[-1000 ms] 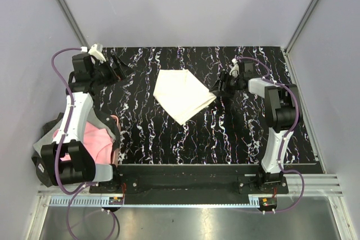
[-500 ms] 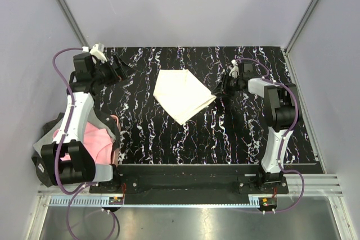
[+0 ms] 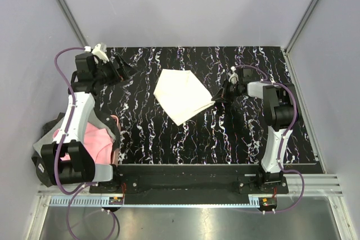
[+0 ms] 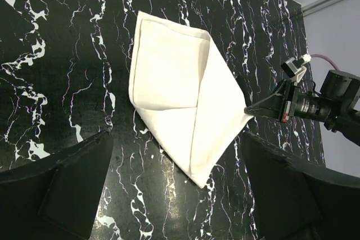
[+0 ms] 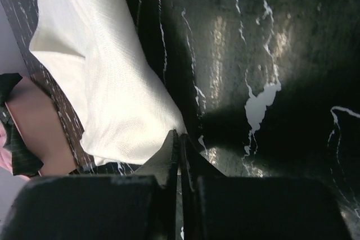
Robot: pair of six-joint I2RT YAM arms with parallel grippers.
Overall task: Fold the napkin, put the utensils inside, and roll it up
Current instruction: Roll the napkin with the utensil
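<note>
- The two arms are bolted at the near edge of the black marbled table (image 3: pixel 169 139). The lower frame edge cuts off the metal strip in front of the bases.
- Near left, just off the table's side, lies a crumpled pink cloth (image 3: pixel 93 141). The left arm (image 3: pixel 76 111) crosses over it and hides a good part of it.
- Toward the middle, a little beyond centre, the cream napkin (image 3: pixel 180 95) lies on the marble, folded. One point faces the near side.
- The left wrist view shows flaps overlapping along straight creases. How many layers lie underneath cannot be told.
- At the napkin's right-hand corner, the right gripper (image 3: pixel 215 97) is clamped, its jaws pressed together on the cloth.
- In the right wrist view the fabric narrows into the closed fingertips (image 5: pixel 169 155). They hide how much cloth sits between them.
- Whether that corner is raised off the table or lying on it is hard to make out.
- At the left edge of the right wrist view there is a blurred pink and dark shape, too cropped to identify.
- Farthest off, by the far left corner of the table, the left gripper (image 3: pixel 125 70) hangs with its jaws spread wide. It holds nothing and is well apart from the napkin.
- In its own wrist view, its dark fingers (image 4: pixel 73 189) show only as blurred slabs cut off at the bottom corners.
</note>
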